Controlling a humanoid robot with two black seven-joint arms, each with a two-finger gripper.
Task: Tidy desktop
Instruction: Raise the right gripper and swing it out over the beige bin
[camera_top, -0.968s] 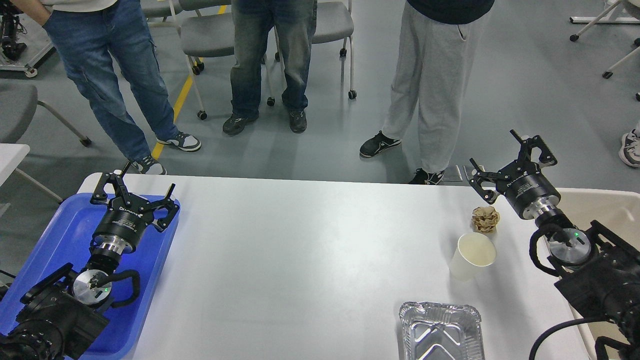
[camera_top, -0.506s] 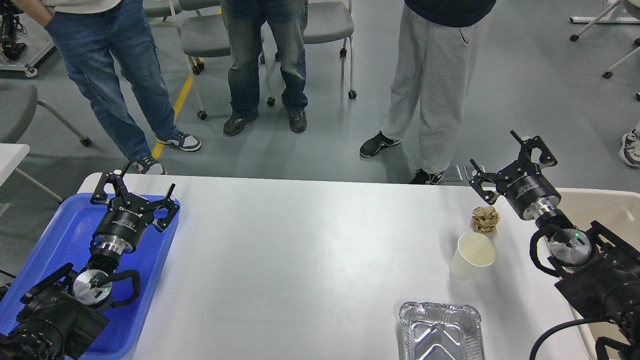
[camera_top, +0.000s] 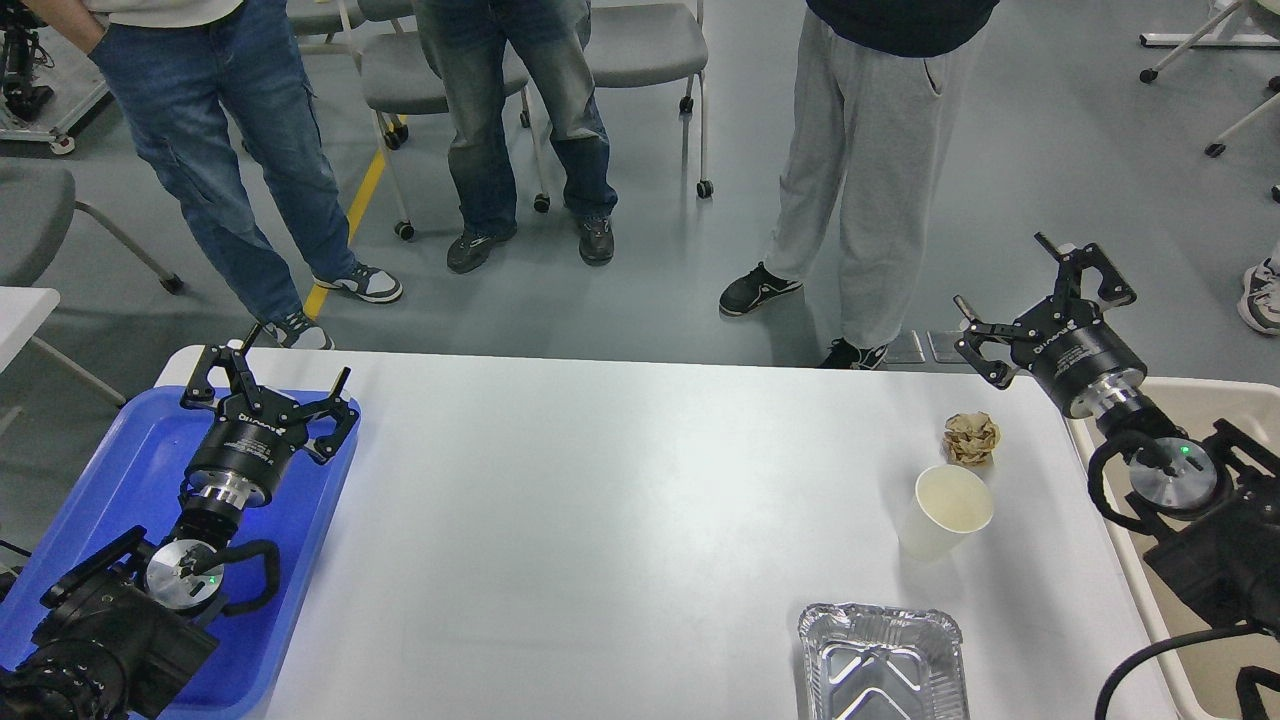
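Note:
The white desktop fills the lower view. On its right side lie a crumpled brown paper ball, a white paper cup and an empty foil tray at the front edge. My left gripper is open and empty, above the far end of the blue tray. My right gripper is open and empty, raised past the desktop's far right corner, right of and beyond the paper ball.
A beige bin stands right of the desktop under my right arm. Three people stand on the floor just beyond the far edge. Rolling chairs stand behind them. A second white table shows at the left edge.

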